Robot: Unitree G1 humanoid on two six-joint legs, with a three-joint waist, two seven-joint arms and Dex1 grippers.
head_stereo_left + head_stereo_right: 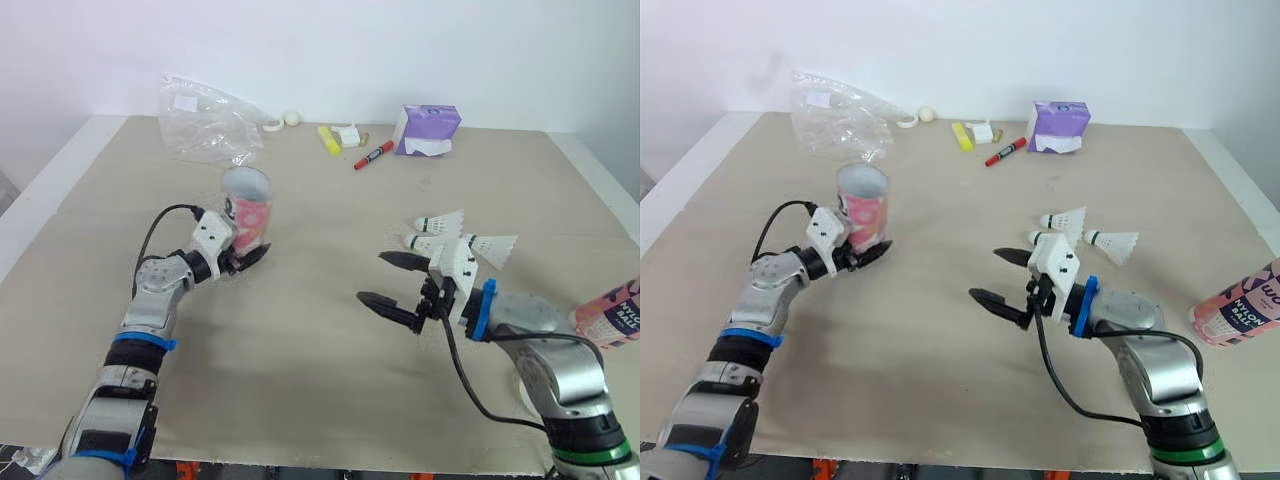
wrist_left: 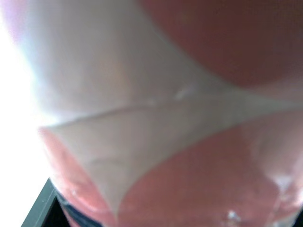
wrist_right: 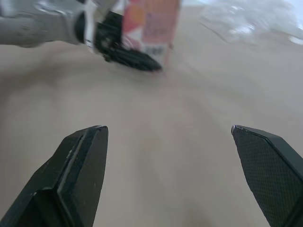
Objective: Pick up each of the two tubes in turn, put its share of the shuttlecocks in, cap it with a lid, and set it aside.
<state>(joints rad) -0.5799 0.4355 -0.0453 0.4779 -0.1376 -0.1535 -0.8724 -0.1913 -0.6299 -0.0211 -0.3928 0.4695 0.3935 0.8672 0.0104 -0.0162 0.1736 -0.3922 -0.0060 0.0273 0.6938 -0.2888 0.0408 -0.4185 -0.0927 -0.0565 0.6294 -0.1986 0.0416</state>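
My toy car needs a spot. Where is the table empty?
Bare tan tabletop: between the pink patterned tube in the left gripper and the open right gripper, and along the near edge. Crowded: the far edge with the clear plastic bag, red marker and purple tissue pack, and around the white shuttlecocks.

Second tube (image 1: 610, 315) was cut off by the pic's right edge, its far end out of frame. Left gripper (image 1: 250, 252) had one finger hidden behind the tube (image 1: 248, 205). Left wrist cam was a pink-and-white blur, prob. that tube's side up close. Small white round obj (image 1: 292, 118) near the plastic bag (image 1: 205, 122) was too small to ID.
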